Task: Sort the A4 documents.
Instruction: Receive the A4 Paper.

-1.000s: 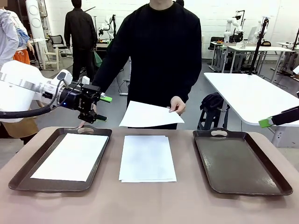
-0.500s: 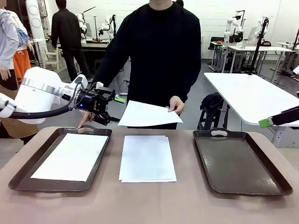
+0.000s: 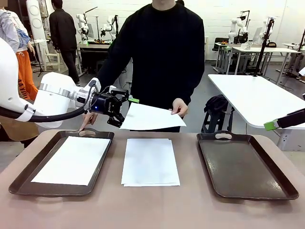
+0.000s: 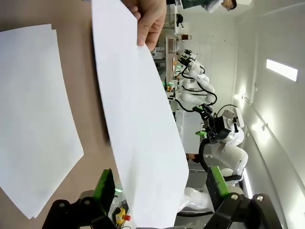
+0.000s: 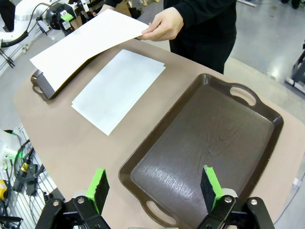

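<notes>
No writing I can read from my seat, the A4 documents [image 3: 150,162] show plain white faces, the brown trays [image 3: 248,164] bare of labels.

The left arm extends in from the left over the far left of the tabletop, its wrist level. The left gripper [image 3: 126,112] points right, rolled so one finger sits above the other, and its jaws stand wide apart. The right gripper [image 3: 270,125] hangs at the far right edge, well above the tabletop, tip pointing left. Its green-padded fingers [image 5: 97,185] are spread wide and empty.
</notes>
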Robot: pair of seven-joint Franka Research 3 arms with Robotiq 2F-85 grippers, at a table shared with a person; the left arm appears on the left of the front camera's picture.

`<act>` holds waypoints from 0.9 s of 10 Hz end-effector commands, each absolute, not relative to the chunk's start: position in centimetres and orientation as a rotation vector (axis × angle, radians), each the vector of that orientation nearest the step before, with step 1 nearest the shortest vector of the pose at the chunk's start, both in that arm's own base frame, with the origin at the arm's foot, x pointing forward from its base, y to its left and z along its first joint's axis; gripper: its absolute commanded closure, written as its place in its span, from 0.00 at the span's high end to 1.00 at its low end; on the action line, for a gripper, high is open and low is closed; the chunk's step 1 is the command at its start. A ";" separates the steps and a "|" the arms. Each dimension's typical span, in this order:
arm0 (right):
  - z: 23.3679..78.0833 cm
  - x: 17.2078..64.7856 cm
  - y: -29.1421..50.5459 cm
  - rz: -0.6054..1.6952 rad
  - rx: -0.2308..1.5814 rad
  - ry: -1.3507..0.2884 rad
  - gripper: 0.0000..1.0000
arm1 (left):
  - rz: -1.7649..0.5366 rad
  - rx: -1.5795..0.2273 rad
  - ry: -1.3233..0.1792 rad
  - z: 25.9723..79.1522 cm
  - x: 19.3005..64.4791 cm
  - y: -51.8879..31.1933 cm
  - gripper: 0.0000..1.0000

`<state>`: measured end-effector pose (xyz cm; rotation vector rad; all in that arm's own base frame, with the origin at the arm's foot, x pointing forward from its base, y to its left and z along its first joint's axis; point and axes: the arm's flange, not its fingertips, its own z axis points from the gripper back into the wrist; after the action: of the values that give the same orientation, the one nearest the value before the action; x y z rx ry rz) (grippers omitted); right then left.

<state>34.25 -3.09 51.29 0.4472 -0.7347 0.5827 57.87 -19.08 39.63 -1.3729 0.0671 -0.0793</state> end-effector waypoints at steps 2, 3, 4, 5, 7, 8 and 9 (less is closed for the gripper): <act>51.1 34.4 -3.1 0.585 0.468 -0.736 1.00 | 0.029 -1.435 0.097 38.8 59.3 -19.7 1.00; 51.1 34.4 -3.1 0.585 0.468 -0.736 1.00 | 0.039 -1.441 0.093 38.7 59.1 -19.5 1.00; 51.1 34.4 -3.1 0.585 0.468 -0.736 1.00 | 0.031 -1.444 0.070 38.8 59.0 -19.3 0.89; 51.1 34.4 -3.1 0.585 0.468 -0.736 1.00 | 0.038 -1.445 0.066 38.9 58.8 -19.2 0.81; 51.1 34.4 -3.1 0.585 0.468 -0.736 1.00 | 0.037 -1.438 0.074 39.0 58.5 -18.8 0.62; 51.1 34.4 -3.1 0.585 0.468 -0.736 1.00 | 0.044 -1.433 0.082 38.9 58.4 -18.5 0.50; 51.1 34.4 -3.1 0.585 0.468 -0.736 1.00 | 0.047 -1.430 0.083 38.8 58.3 -18.2 0.42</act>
<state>34.25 -3.09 51.29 0.4471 -0.7347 0.5828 58.82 -18.54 38.63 -1.4329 0.0764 0.0226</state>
